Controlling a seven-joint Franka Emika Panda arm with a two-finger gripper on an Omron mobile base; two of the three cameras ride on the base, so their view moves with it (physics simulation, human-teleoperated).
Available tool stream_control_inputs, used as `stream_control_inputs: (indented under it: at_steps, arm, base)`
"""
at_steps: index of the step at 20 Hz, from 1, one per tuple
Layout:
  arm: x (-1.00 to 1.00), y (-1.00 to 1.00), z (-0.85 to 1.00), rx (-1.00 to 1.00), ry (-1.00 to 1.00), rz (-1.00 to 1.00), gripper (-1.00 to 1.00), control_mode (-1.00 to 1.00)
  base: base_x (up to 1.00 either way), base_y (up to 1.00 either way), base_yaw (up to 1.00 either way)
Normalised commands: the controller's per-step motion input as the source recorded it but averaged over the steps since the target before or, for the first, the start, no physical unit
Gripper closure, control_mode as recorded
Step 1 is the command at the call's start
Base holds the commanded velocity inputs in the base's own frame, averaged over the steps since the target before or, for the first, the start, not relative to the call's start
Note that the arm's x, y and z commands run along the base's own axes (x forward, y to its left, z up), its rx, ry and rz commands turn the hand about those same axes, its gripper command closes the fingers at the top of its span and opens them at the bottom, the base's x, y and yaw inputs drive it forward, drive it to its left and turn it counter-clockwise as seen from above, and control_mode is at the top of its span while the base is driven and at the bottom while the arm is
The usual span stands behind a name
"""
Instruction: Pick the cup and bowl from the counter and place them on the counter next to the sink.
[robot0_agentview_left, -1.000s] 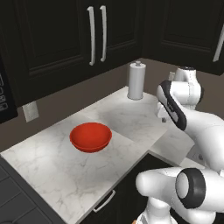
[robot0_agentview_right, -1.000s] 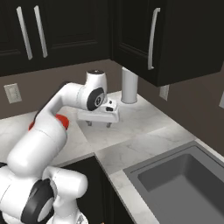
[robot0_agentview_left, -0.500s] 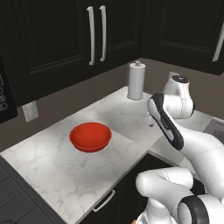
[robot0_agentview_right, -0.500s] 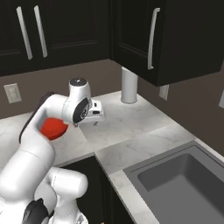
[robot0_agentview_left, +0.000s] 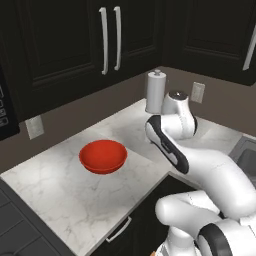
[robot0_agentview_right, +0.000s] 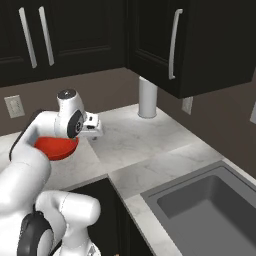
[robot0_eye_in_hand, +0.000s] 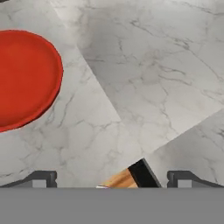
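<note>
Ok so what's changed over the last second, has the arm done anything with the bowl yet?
Not yet. The arm has swung from the paper towel roll side back toward the bowl, and the gripper now hangs open and empty above the counter beside it. The bowl and roll have not moved.

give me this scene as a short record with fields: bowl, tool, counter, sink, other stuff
bowl: red bowl upright on the counter, empty, untouched
tool: tool above bare marble beside the bowl, fingers apart, holding nothing
counter: white marble counter over black cabinets
sink: dark grey sink set in the counter's other run, around the corner from the bowl
other: paper towel roll standing by the wall
</note>
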Motion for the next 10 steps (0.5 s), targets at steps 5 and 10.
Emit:
stream_control_inputs:
  at_steps: [5, 10]
  arm:
    - [0.45, 0.44, -0.01, 0.0, 0.02, -0.23, -1.0, -1.0]
    - [0.42, 0.36, -0.03, 0.0, 0.0, -0.24, -1.0, -1.0]
  base:
    - [0.0, 0.0, 0.0]
    - [0.0, 0.0, 0.0]
